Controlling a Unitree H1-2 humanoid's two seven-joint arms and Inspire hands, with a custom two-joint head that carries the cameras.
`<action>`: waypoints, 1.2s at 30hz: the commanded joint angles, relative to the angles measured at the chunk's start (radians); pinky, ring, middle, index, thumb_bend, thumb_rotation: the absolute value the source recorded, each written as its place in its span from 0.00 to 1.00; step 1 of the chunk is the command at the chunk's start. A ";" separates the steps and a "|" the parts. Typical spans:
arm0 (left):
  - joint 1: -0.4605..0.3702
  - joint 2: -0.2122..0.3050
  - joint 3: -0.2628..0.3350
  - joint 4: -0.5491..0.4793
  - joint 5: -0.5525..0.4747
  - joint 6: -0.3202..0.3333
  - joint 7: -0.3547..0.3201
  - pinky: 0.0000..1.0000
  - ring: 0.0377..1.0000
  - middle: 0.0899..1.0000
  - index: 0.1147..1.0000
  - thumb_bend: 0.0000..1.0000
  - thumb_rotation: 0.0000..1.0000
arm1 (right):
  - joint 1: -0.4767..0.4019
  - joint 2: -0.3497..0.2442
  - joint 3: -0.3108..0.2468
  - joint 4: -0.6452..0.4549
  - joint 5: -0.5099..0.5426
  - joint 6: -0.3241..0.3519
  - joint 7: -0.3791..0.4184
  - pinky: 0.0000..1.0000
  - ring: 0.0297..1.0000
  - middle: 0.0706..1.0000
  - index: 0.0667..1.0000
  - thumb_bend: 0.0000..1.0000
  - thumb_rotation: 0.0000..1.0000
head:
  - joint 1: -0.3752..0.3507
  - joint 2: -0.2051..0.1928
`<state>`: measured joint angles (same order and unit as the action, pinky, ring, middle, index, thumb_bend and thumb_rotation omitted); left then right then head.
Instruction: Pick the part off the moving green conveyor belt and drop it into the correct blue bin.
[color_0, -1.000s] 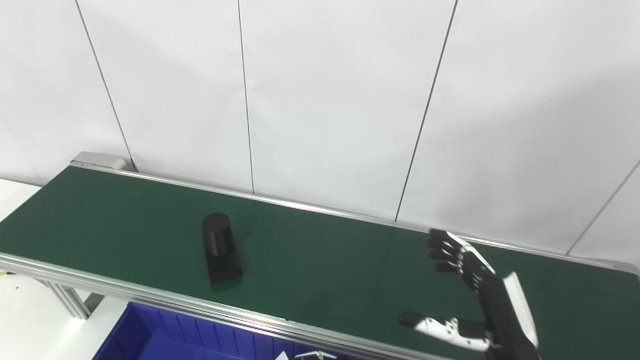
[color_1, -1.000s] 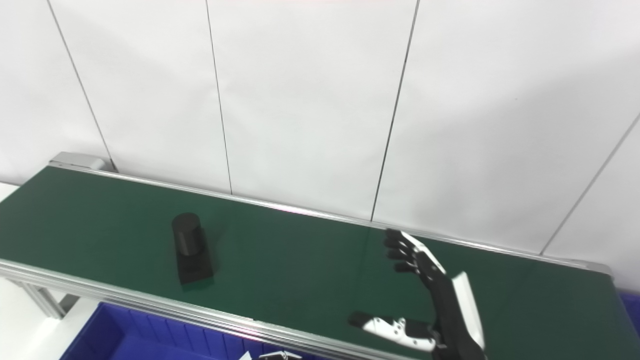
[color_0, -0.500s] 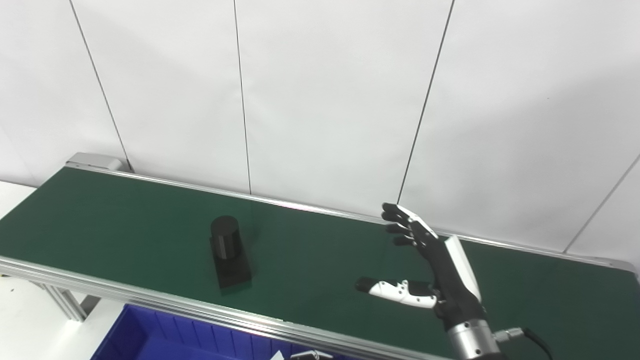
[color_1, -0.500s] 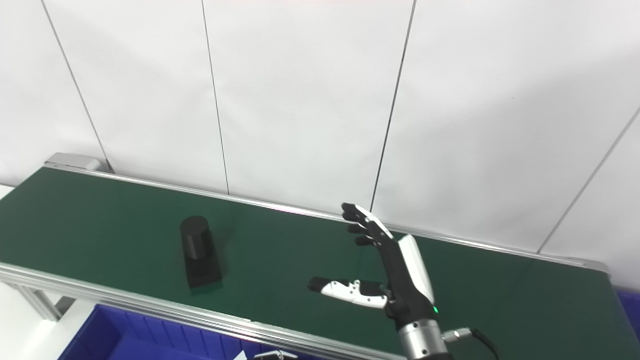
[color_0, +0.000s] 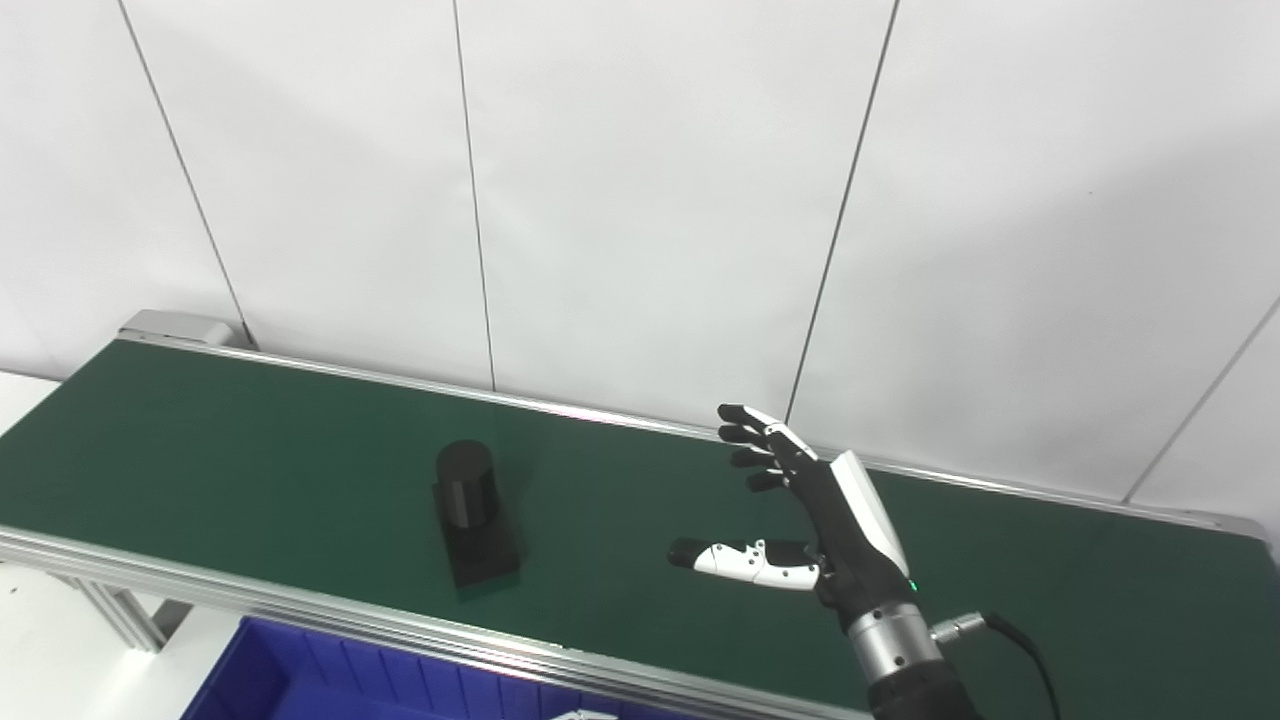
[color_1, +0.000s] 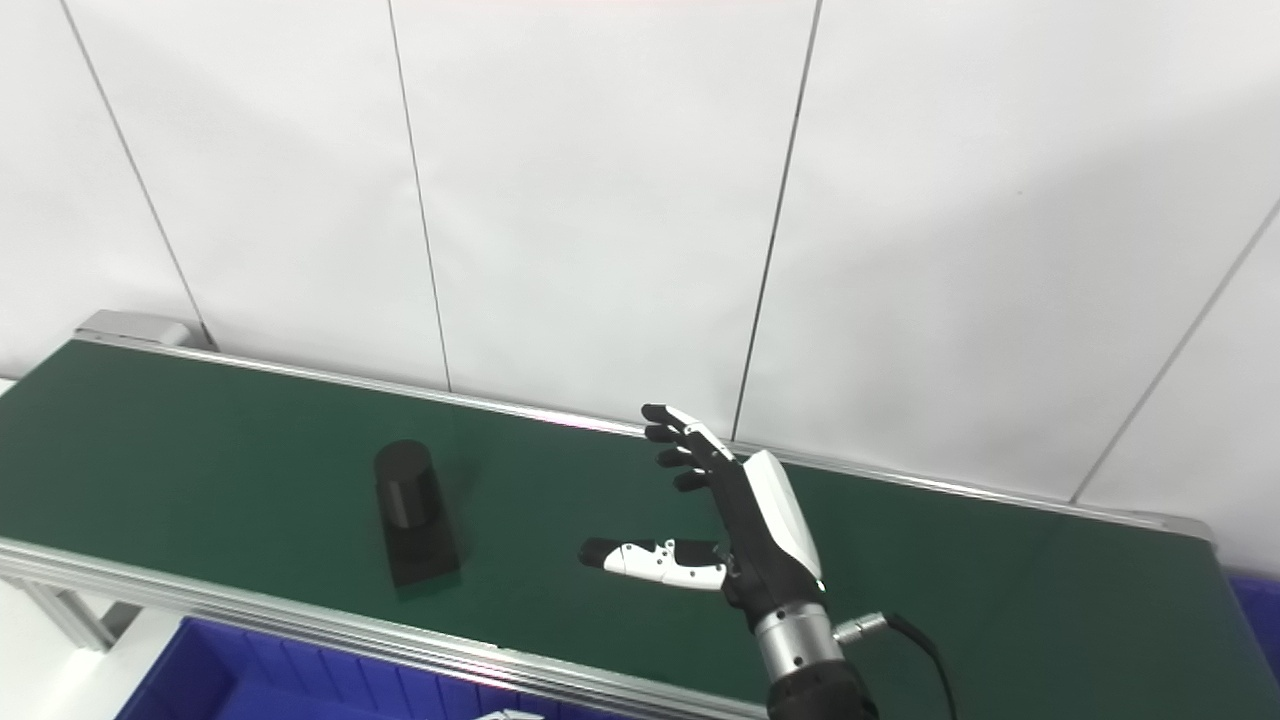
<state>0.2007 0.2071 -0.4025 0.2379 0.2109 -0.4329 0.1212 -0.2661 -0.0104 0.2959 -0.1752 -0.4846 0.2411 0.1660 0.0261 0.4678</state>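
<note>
Black part, a cylinder on a flat base, stands on green belt at 9 o'clock of the empty right hand, fingers spread wide, well apart; looks rigid, smooth, likely light, so wrap the upright cylinder.
</note>
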 joint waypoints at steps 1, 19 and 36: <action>-0.030 -0.010 -0.008 -0.004 -0.019 -0.037 0.035 0.62 0.67 0.69 0.67 0.97 0.12 | -0.048 0.012 0.013 0.006 -0.014 0.001 -0.006 0.68 0.77 0.83 0.88 0.79 0.37 | 0.002 0.001; -0.077 0.026 -0.102 0.024 0.009 -0.037 0.113 0.59 0.65 0.65 0.64 0.96 0.17 | -0.220 0.079 0.100 0.265 -0.109 0.026 -0.039 0.70 0.81 0.90 0.96 0.82 0.39 | 0.000 -0.002; -0.074 0.031 -0.118 0.015 -0.006 -0.037 0.116 0.59 0.65 0.65 0.63 0.98 0.21 | -0.358 0.147 0.125 0.562 -0.104 0.011 -0.088 0.79 0.87 0.94 0.98 0.85 0.42 | 0.000 0.006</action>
<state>0.1363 0.2357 -0.5207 0.2741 0.2103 -0.4329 0.2211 -0.5683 0.1081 0.4174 0.3941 -0.5864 0.2763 0.1051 0.0261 0.4725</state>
